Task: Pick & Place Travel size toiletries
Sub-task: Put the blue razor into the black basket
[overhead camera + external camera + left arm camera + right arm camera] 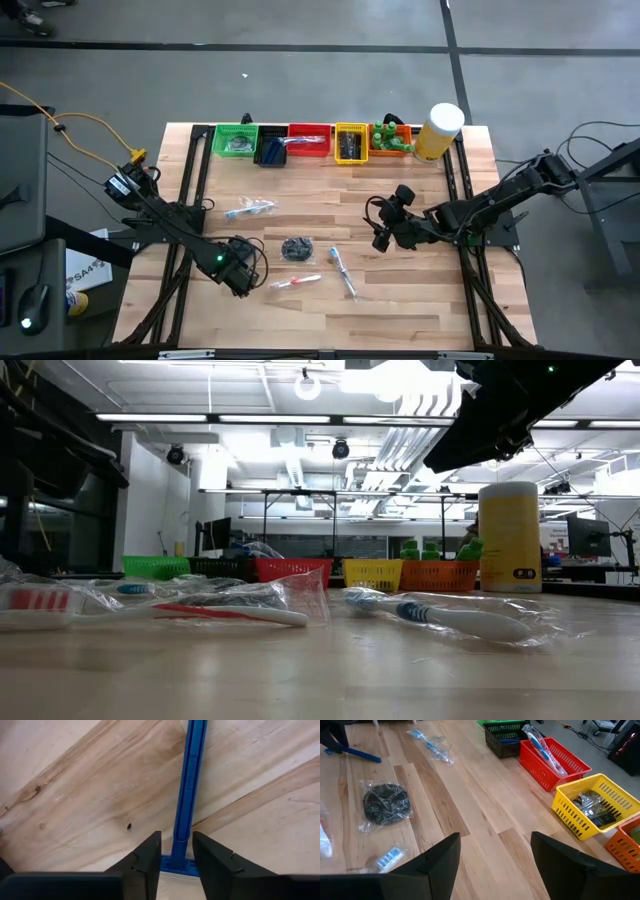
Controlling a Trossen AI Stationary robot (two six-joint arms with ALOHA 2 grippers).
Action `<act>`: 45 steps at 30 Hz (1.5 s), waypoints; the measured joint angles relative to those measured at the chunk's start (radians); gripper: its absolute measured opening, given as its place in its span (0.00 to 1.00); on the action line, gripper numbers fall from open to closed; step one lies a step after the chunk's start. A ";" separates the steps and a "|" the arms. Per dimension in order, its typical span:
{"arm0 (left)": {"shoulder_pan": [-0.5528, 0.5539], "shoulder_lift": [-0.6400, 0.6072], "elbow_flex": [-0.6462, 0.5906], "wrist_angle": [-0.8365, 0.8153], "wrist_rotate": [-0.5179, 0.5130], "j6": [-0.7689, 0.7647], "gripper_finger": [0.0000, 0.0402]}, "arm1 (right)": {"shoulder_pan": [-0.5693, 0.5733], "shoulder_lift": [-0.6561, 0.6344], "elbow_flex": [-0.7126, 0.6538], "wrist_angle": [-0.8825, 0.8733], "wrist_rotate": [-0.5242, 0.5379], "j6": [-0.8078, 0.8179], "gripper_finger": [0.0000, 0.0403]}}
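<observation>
A slim blue razor (186, 795) lies flat on the wood near the table's front left. My left gripper (176, 845) (240, 275) points straight down over one end of it, one finger on each side of the handle and the gap narrow. A clear-wrapped dark disc (296, 247), a pink toothbrush (295, 283), a blue-and-white toothbrush (343, 272) and another wrapped toothbrush (250, 208) lie loose on the table. My right gripper (385, 228) (495, 850) hangs open above the table's right middle with nothing between its fingers. My left gripper comes from above with its fingers across the blue razor's handle (181, 847), near the end with the cross piece. One finger (207, 855) stands right against the handle, and bare wood shows between the handle and the other finger. Whether it touches, I cannot tell. The razor lies on the table.
Along the far edge stand a green bin (237, 140), a dark bin (270, 152), a red bin (310, 140), a yellow bin (350, 143) and an orange bin (392, 140) with green bottles. A pale-yellow cylinder (440, 130) stands at their right end. Bare wood lies along the near edge.
</observation>
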 joint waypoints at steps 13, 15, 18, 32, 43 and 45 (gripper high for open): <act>0.000 0.000 0.001 0.039 0.017 0.021 0.06 | 0.000 0.000 0.000 0.000 -0.001 0.003 0.59; 0.000 0.000 0.001 0.039 0.012 0.028 0.06 | 0.000 0.000 0.000 0.000 -0.009 0.003 0.59; 0.000 0.000 0.001 0.037 0.005 0.034 0.06 | 0.000 0.000 0.000 0.000 -0.020 0.003 0.59; 0.150 -0.181 0.161 -0.356 -0.224 0.233 0.06 | 0.000 0.000 0.000 0.004 -0.020 -0.006 0.59; 0.732 -0.277 0.234 -0.313 -0.358 0.841 0.06 | 0.000 0.000 0.000 0.035 -0.019 -0.031 0.59; 0.836 -0.277 0.233 -0.226 -0.333 0.968 0.06 | 0.000 0.000 0.000 0.037 -0.019 -0.031 0.59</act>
